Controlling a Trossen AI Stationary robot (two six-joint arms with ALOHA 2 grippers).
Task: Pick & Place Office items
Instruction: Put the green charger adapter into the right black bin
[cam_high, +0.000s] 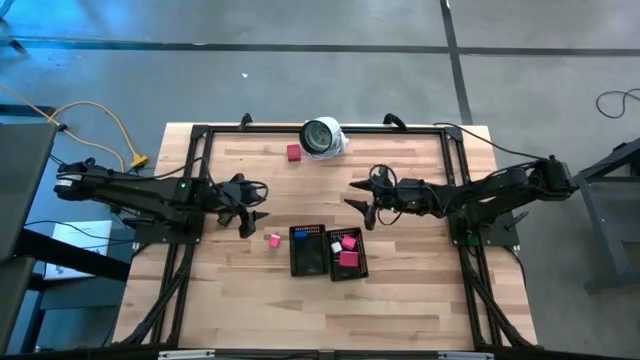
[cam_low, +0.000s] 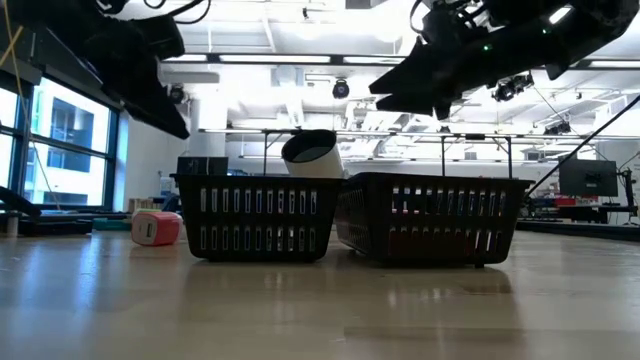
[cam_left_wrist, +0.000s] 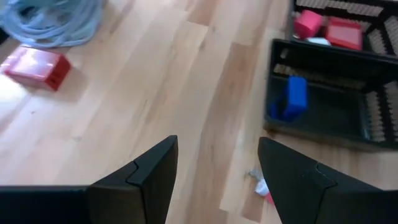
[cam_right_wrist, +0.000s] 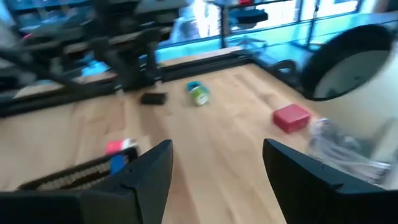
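The office items are small coloured pieces. A pink one (cam_high: 274, 240) lies on the table left of two black mesh trays, below and just right of my left gripper (cam_high: 256, 215), which hovers open and empty. A red piece (cam_high: 293, 152) lies by the far edge. A blue piece (cam_left_wrist: 293, 98) sits in the left tray (cam_high: 306, 252). Pink and red pieces (cam_high: 348, 250) sit in the right tray (cam_high: 350, 268). A green-and-blue piece (cam_right_wrist: 198, 93) lies under the left arm. My right gripper (cam_high: 352, 196) hangs open above the table, beyond the trays' far side.
A large round white-and-grey object (cam_high: 323, 137) with a bundle of cable (cam_right_wrist: 342, 152) lies at the far edge beside the red piece. A small black thing (cam_right_wrist: 153, 98) lies near the green-and-blue piece. A black frame (cam_high: 200, 135) runs around the wooden table.
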